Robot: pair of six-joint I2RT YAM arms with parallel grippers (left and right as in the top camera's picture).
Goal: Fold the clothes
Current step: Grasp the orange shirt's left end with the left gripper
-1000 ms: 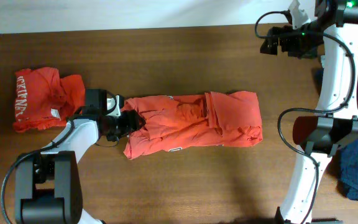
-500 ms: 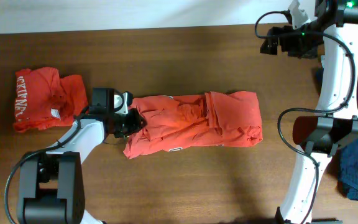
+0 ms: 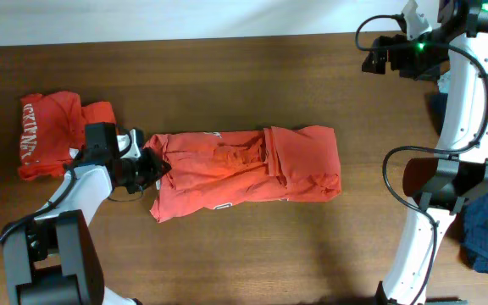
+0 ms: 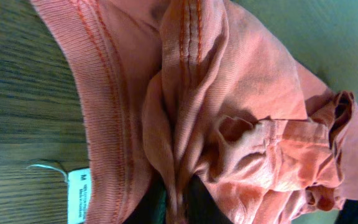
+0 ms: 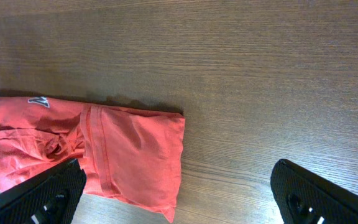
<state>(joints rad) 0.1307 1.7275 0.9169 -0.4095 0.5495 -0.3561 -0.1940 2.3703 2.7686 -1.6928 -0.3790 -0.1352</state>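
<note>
Plainly, the red-orange T-shirt [image 3: 244, 165] lies as a long, rumpled band across the middle of the wooden table [image 3: 252, 76], its sides turned in and a doubled panel folded over its right half. From the left wrist we see soft, creased cotton, double-stitched seams and a ribbed collar [image 4: 104, 93]. The left gripper [image 3: 149, 166] is closed on a bunched fold at the shirt's left end, just beside the neck opening. A white neck tag [image 4: 79, 194] hangs at the collar; we read a capital "M" on it, the finer print below being blurred. A scrap of white-and-navy print [image 5: 39, 101] peeps out along the shirt's far edge, too little to read. A second T-shirt [image 3: 58, 135] sits folded near the table's left edge, well apart from the band; its white block lettering [image 3: 29, 135] runs sideways and seems to spell "McKinney", though we cannot be sure at this size. The right gripper [image 3: 375, 61] hangs high over the far right corner, its fingers [image 5: 36, 199] spread wide and holding nothing.
</note>
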